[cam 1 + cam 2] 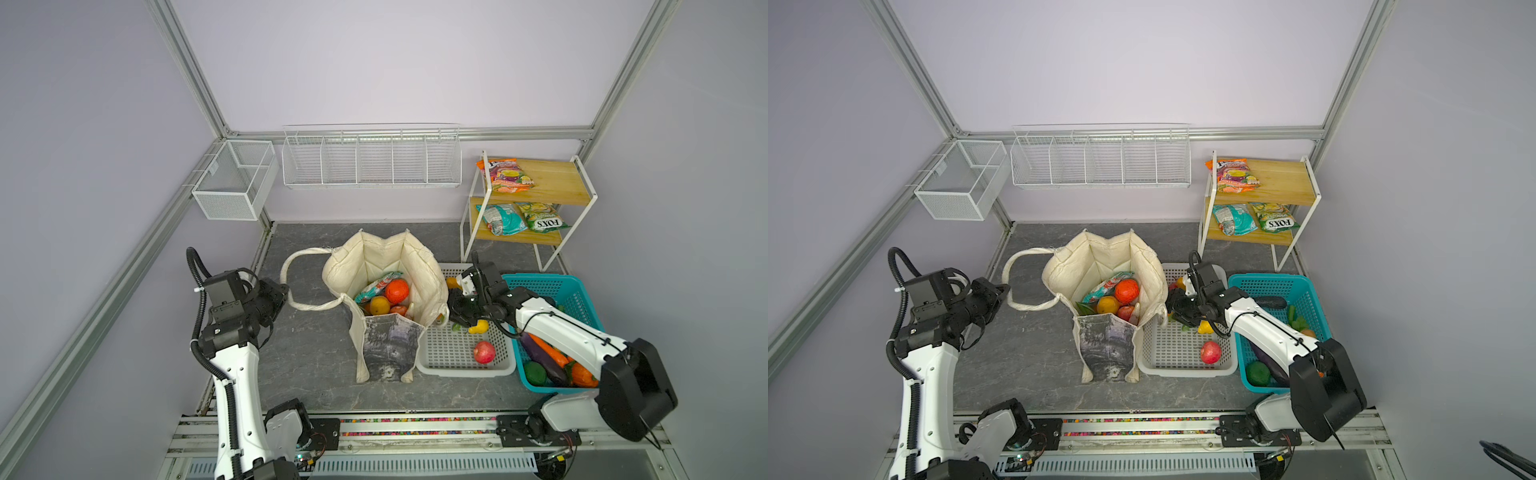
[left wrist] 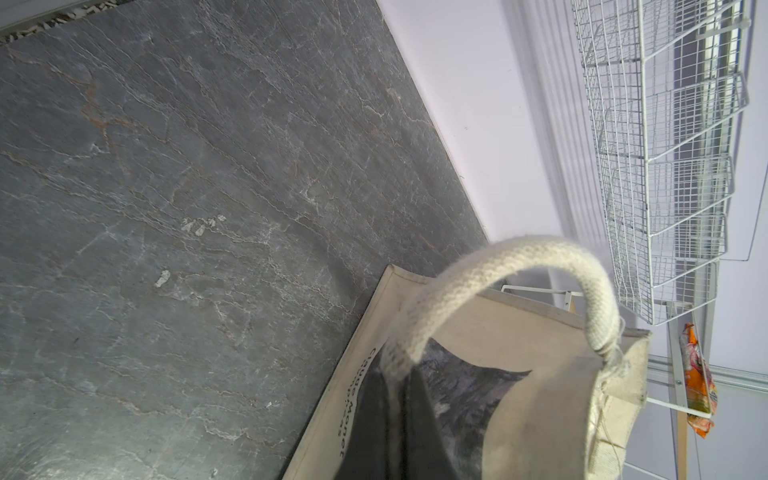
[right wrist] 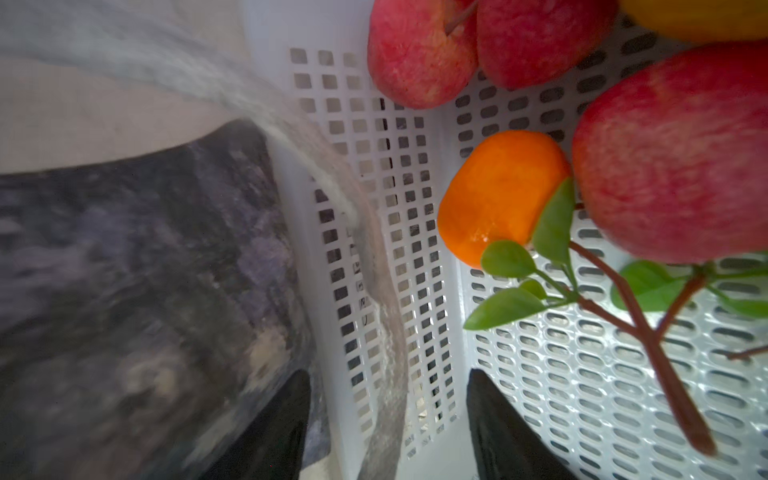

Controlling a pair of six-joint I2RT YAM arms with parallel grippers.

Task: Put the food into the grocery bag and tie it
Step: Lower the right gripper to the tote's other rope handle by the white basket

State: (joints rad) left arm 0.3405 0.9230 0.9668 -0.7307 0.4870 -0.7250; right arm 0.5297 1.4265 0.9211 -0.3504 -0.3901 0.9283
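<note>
The left gripper [image 1: 286, 293] pinches one long cream strap [image 2: 519, 249] of the soft, floppy cream canvas tote bag [image 1: 390, 345]; the right gripper [image 3: 389, 374] gapes around the other strap [image 3: 374, 266].

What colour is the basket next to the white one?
Teal; the basket shows best in a top view.

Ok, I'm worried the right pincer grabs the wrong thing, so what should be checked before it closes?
1. Left pincer shut on cream canvas tote's strap handle: ok.
2. Right pincer open: ok.
3. Only the other strap between its fingers: not ok, the white perforated plastic basket has its wall there too.
4. All food bagged: not ok, red apple lies in that basket.
5. Tote upright: ok.
</note>
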